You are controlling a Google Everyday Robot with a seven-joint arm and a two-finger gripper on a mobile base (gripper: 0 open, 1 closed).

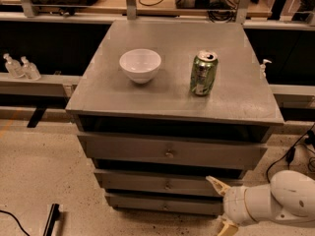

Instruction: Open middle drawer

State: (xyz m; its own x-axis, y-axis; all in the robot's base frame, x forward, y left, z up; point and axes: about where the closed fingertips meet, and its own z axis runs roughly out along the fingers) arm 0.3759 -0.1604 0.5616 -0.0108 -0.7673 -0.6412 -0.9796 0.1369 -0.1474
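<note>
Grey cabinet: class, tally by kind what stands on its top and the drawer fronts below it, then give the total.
White round bowl: 1
Green metal drink can: 1
Grey knobbed drawer fronts: 3 (top drawer, middle drawer, bottom drawer)
Total: 5
The robot's gripper, fingers open, is low at the right, in front of the lower drawers' right end.
</note>
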